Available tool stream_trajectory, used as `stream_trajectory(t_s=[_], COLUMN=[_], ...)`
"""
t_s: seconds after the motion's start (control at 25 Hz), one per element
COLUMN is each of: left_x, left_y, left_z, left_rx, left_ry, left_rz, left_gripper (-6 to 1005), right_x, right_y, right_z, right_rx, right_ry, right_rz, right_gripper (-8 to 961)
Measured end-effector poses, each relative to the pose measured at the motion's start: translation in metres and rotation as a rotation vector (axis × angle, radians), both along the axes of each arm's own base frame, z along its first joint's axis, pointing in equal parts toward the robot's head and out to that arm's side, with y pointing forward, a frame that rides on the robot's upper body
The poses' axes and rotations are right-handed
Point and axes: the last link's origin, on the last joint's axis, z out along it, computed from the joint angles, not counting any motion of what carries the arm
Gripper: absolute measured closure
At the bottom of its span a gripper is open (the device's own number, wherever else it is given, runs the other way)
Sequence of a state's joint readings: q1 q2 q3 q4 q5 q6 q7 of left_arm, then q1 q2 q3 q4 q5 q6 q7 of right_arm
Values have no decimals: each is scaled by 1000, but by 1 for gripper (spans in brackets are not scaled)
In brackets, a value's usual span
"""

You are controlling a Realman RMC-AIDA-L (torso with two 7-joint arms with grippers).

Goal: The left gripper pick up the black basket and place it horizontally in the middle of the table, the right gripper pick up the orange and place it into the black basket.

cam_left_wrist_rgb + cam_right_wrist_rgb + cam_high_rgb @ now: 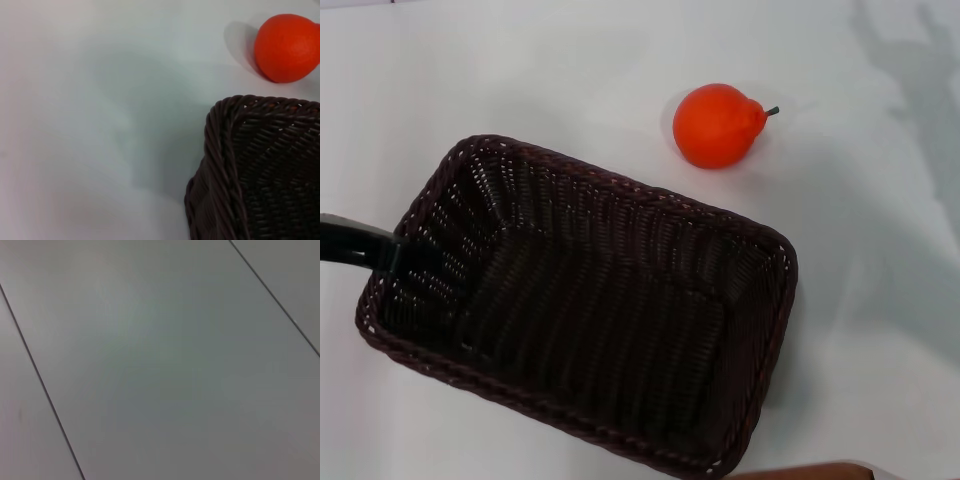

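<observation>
Left tool [380, 250] meets black basket [590, 300] rim; orange [717, 125] beyond.

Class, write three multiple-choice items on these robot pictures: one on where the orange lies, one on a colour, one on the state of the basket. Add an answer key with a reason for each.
1. Where is the orange?
A. inside the basket
B. on the table beyond the basket's far rim
C. held in a gripper

2. What colour is the basket?
A. very dark brown-black
B. white
C. bright green

3. What is the state of the basket?
A. upside down
B. full of fruit
C. upright and empty

Key:
1 B: the head view shows the orange on the white table, apart from the basket.
2 A: its woven walls are dark in the head and left wrist views.
3 C: its opening faces up and only its bare woven floor shows, with the left gripper at its left end.
</observation>
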State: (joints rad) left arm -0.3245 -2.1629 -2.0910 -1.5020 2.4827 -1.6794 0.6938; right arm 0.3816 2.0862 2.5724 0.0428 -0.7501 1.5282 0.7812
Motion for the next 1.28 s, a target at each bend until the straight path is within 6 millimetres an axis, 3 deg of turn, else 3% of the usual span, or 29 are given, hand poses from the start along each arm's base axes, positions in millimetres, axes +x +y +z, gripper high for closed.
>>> stream_trajectory(t_s=[0.28, 0.72, 1.08, 1.28], left_x=[-9, -33, -48, -43], left_y=[2, 5, -10, -18], left_z=[0, 46, 46, 45], left_rx=[31, 318, 371, 388], left_ry=[-29, -266, -307, -293], left_rz=[46, 247, 390, 421], left_gripper=[856, 855, 855, 855], right_x=[0, -6, -18, -21], right_y=[0, 18, 36, 38], right_z=[3, 12, 17, 18], right_rx=[6, 19, 24, 23], right_ry=[-3, -25, -45, -58], right_rz=[5, 11, 45, 56], right_gripper=[11, 12, 43, 62])
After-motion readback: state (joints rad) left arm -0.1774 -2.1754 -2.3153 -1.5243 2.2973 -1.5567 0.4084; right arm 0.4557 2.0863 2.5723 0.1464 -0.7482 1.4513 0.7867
